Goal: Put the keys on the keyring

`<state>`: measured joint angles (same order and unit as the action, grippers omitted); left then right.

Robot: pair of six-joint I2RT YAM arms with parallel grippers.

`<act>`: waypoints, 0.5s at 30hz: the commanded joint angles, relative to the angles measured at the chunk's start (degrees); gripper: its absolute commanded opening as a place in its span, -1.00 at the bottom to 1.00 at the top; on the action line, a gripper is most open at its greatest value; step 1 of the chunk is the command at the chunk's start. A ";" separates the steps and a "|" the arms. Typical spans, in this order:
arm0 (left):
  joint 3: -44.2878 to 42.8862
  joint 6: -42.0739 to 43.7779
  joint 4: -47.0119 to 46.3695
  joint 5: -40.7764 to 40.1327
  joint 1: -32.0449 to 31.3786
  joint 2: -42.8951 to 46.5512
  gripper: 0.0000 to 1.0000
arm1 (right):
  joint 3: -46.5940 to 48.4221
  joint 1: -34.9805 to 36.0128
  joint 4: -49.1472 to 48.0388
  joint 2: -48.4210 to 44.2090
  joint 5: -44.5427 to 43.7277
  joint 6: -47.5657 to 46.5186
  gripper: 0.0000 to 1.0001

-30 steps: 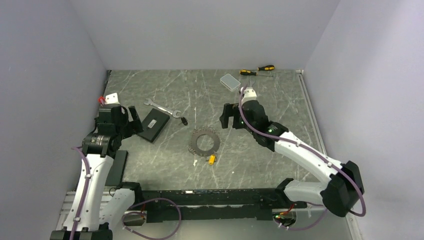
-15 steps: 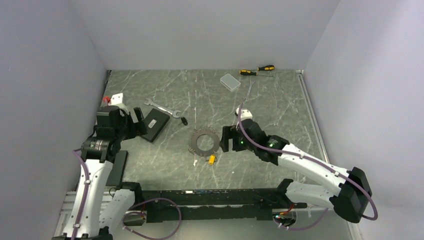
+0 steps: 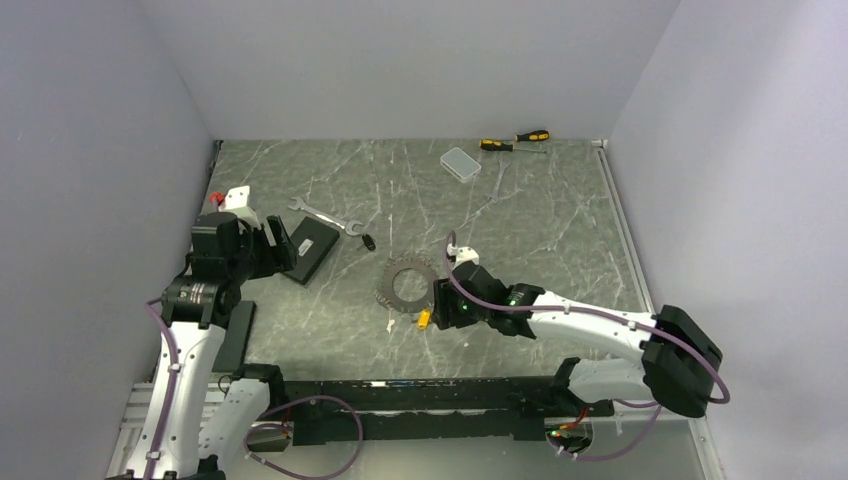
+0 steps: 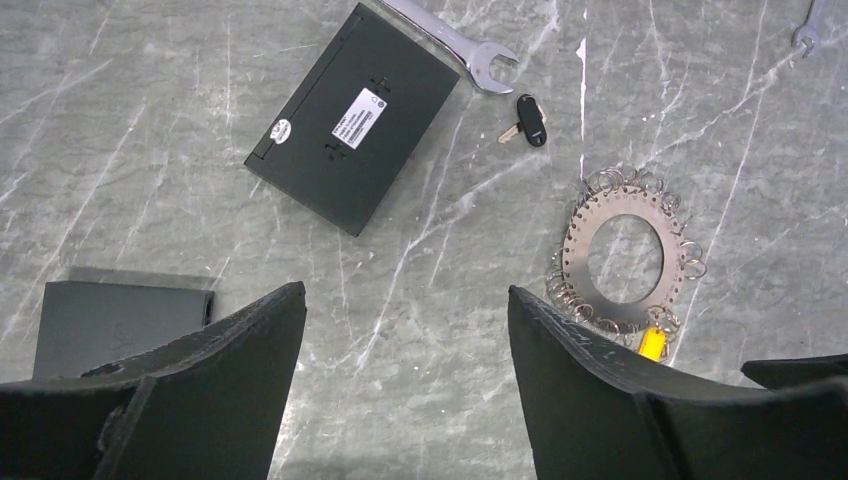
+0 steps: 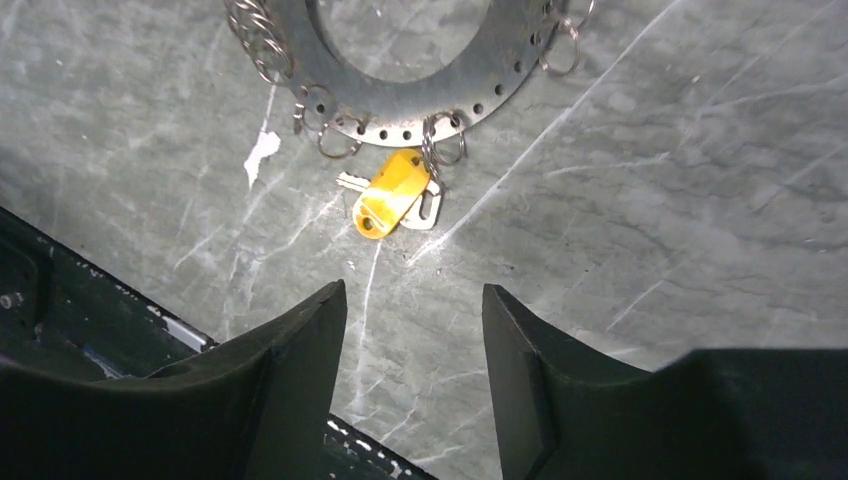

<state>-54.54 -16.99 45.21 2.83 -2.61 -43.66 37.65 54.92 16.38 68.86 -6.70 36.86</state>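
from above, the keyring (image 3: 408, 284) lies on the desk (image 3: 560, 230), the right gripper (image 3: 440, 306) just beside it. left wrist: left gripper (image 4: 405, 320) spread wide, black key (image 4: 531, 121) apart from the ring. right wrist: jaws parted above the yellow key (image 5: 391, 193) at the rim.

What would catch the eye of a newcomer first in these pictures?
The keyring, a flat silvery loop with a jagged rim, lies mid-table. A yellow key lies at its near rim, with the open right gripper aimed at it. To the left, a black block lies in front of the open left gripper.
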 commanded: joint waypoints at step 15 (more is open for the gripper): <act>-0.19 0.91 -3.46 4.27 -0.56 0.03 0.46 | 4.87 1.36 -8.65 17.84 -5.65 6.64 -0.07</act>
<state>-54.54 -16.19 43.94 5.32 -2.61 -43.97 38.28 55.37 6.42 83.88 -7.64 40.42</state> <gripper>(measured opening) 0.727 0.457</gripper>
